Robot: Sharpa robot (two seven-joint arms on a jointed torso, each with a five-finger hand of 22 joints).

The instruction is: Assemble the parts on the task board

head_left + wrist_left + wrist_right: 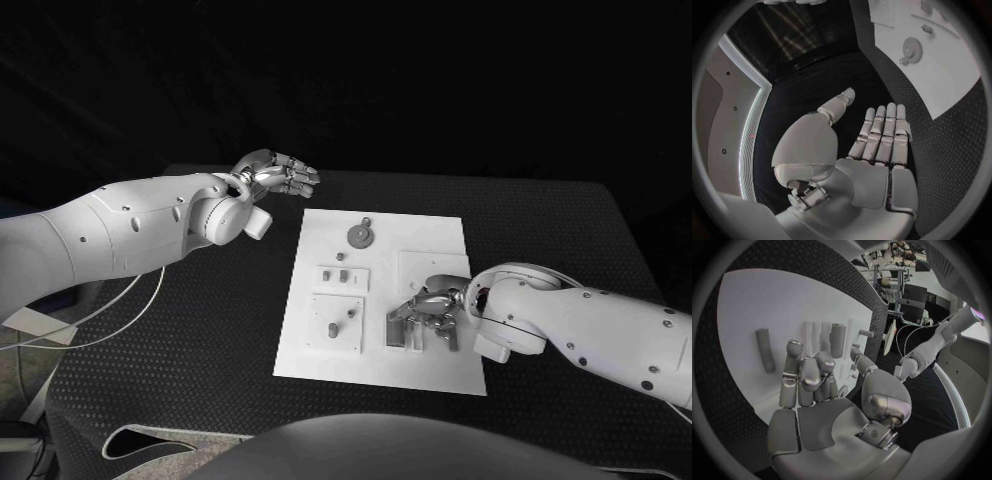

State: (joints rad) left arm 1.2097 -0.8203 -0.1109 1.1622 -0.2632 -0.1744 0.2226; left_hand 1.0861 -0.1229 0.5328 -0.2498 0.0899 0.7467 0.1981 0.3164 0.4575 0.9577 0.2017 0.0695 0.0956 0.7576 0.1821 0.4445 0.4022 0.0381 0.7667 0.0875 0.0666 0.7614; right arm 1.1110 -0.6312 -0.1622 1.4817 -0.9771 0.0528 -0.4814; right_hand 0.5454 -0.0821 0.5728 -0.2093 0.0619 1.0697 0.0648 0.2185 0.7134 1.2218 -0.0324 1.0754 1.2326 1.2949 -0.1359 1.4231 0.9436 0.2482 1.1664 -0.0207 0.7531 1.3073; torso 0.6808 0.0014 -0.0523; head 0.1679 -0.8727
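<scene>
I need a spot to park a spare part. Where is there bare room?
Free: the black table between the task board and the left arm, and the table's far strip beyond the left hand. Crowded: the board's near right, under the right hand.

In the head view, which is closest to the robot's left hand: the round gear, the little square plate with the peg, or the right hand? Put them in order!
From the left hand, nearest first:
1. The round gear, at the far end of the task board.
2. The little square plate with the peg, on the board's left side, nearer the robot.
3. The right hand, over the board's right side.
</scene>
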